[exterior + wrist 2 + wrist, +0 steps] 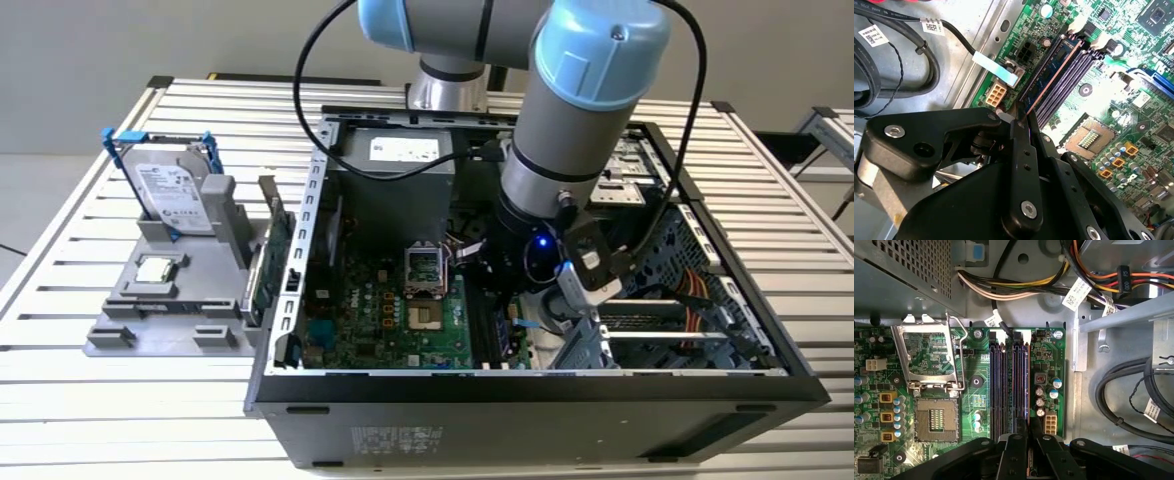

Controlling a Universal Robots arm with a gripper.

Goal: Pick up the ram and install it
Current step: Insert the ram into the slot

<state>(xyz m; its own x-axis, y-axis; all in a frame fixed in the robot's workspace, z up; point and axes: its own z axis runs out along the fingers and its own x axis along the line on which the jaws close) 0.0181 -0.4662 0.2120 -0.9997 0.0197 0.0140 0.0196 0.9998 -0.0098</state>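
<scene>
Claw pinched the ram, apparently seated in its slot; power connector and cables crowded close beside.

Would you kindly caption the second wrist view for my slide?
Gripper holding the ram edge-on in a motherboard memory slot.

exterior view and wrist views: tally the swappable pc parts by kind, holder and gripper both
silver hard drive in blue bracket: 1
small square silver processor chip: 1
wide green expansion card: 1
long thin green-blue ram stick, at the gripper: 1
total: 4
</scene>
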